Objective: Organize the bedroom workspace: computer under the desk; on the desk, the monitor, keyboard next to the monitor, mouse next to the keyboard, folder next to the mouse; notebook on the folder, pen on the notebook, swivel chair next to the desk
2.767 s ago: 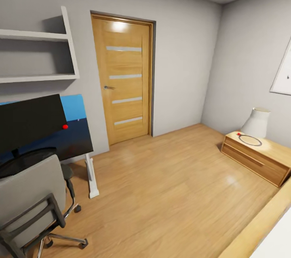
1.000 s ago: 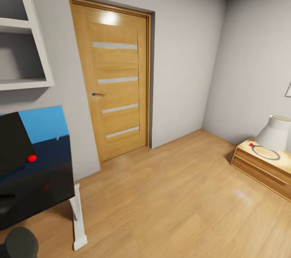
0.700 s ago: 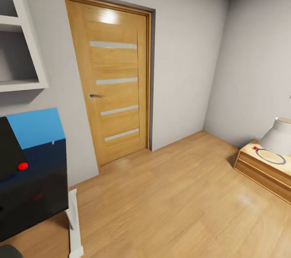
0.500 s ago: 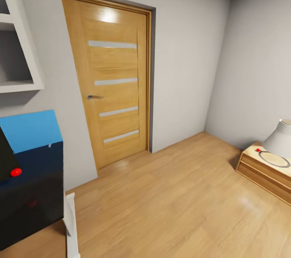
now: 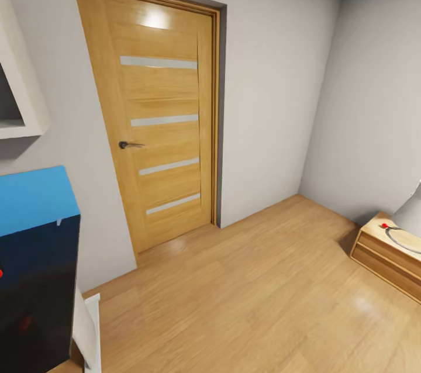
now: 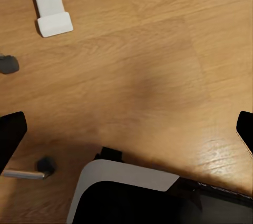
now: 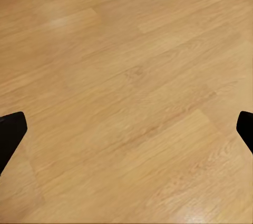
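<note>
On my way through the bedroom; the keyboard, mouse, folder, notebook and pen are out of view. A flat panel (image 5: 35,256), blue on top and dark below, stands at the head view's left edge above a white desk leg (image 5: 88,332). My left gripper (image 6: 126,134) hangs open over the wood floor, its dark fingertips (image 6: 10,134) far apart at the frame's edges. Near it are the desk's white foot (image 6: 50,8) and two casters of the swivel chair (image 6: 45,165). My right gripper (image 7: 126,129) is open too, above bare floorboards.
A closed wooden door (image 5: 158,121) is straight ahead in the grey wall. A low wooden nightstand (image 5: 389,256) with a lamp stands at the right. A white wall shelf (image 5: 20,104) hangs at the upper left. My own base (image 6: 132,195) is under the left gripper.
The camera has moved closer to the door. The chair and the black panel with the red dot have slid out at the left; the nightstand has shifted right.
</note>
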{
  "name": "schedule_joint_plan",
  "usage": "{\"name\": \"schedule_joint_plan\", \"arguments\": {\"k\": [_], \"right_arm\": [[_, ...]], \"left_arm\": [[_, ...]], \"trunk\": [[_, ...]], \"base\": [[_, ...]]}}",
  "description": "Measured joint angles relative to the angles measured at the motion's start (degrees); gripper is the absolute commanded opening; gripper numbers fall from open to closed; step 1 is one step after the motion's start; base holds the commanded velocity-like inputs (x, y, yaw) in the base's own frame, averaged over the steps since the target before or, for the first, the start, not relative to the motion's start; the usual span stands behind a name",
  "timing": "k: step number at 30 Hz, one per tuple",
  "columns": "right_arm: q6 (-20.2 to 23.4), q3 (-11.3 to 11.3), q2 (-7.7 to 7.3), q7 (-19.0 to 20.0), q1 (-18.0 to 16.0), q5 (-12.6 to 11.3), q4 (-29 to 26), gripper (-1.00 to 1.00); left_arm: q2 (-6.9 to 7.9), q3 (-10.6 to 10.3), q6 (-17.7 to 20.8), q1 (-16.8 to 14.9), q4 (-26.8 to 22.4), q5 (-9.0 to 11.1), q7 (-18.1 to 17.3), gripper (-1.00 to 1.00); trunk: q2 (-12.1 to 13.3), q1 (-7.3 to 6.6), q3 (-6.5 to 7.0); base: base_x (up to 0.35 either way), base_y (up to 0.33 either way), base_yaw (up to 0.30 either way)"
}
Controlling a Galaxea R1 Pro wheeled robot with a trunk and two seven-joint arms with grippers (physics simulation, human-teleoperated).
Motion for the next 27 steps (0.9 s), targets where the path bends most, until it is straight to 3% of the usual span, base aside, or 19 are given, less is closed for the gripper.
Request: {"name": "schedule_joint_plan", "arguments": {"k": [11, 18, 27], "right_arm": [[0.0, -0.1, 0.05, -0.1, 0.0, -0.1, 0.0, 1.00], [-0.3, -0.2, 0.15, -0.4, 0.0, -0.2, -0.1, 1.00], [-0.6, -0.2, 0.19, -0.5, 0.0, -0.2, -0.1, 1.00]], "left_arm": [[0.00, 0.0, 0.0, 0.0, 0.0, 0.0, 0.0, 1.00], [0.00, 0.0, -0.1, 0.0, 0.0, 0.0, 0.0, 1.00], [-0.05, -0.1, -0.2, 0.0, 0.0, 0.0, 0.0, 1.00]], "trunk": [[0.0, 0.00, 0.00], [0.0, 0.00, 0.00], [0.0, 0.01, 0.00]], "base": [[0.321, -0.001, 0.072], [0.321, -0.076, 0.245], [0.268, -0.221, 0.284]]}}
